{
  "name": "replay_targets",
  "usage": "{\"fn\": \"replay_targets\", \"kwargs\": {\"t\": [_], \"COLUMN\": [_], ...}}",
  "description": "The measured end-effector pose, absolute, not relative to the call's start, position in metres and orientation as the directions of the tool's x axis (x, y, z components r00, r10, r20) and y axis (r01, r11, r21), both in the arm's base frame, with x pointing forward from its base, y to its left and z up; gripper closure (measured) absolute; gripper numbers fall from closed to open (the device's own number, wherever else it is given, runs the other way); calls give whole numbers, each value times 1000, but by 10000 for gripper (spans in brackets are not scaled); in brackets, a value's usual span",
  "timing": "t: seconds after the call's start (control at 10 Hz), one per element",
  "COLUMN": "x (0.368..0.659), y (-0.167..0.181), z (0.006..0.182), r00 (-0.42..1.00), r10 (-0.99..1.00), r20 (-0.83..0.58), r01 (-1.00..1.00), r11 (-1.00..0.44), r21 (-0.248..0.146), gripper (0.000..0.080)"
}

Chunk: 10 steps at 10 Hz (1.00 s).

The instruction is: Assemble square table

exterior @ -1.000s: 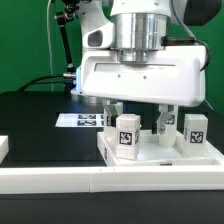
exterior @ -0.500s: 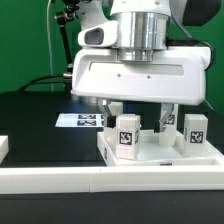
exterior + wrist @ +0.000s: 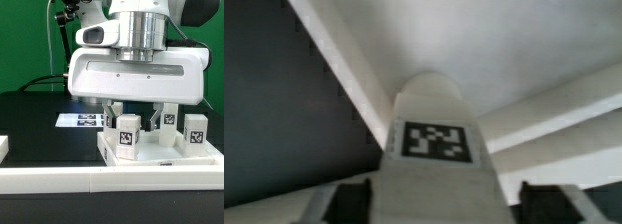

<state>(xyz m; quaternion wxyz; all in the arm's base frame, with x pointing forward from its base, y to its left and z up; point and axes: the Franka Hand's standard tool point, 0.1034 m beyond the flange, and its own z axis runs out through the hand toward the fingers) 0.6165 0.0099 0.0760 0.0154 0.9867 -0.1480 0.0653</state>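
The white square tabletop point(image 3: 160, 155) lies near the table's front edge. Tagged white legs stand on it: one in front point(image 3: 127, 133), two behind point(image 3: 166, 120), one at the exterior view's right point(image 3: 195, 128). My gripper point(image 3: 140, 120) hangs straight down over the tabletop, its fingers point(image 3: 113, 108) among the legs. In the wrist view a white leg point(image 3: 438, 120) with a black-white tag runs out from my gripper point(image 3: 441, 208). Its rounded tip is inside the tabletop's rim point(image 3: 562, 100). The fingers point(image 3: 349, 205) are still closing toward both its sides.
The marker board point(image 3: 80, 119) lies on the black table behind the tabletop. A long white rail point(image 3: 60, 178) runs along the front edge. A small white part point(image 3: 4, 148) sits at the exterior view's left. Cables hang behind the arm.
The hand has turned slightly about its vertical axis; its body now reaches further to the exterior view's left. The tabletop and the standing legs have not moved.
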Motion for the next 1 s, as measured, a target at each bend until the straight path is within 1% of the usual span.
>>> {"fn": "replay_targets", "kwargs": {"t": [0.1,0.5,0.7,0.9,1.0], "x": [616,616,615,615,614], "y": [10,10,7,7,6], "z": [76,76,75,74,74], "r00": [948,931,823,710,628], "r10": [-290,-339,-550,-691,-767], "r20": [133,133,139,137,129], "r01": [-294,-342,-550,-688,-763], "r11": [-956,-940,-834,-722,-640], "r21": [11,3,-42,-73,-87], "gripper": [511,511,511,511,511]}}
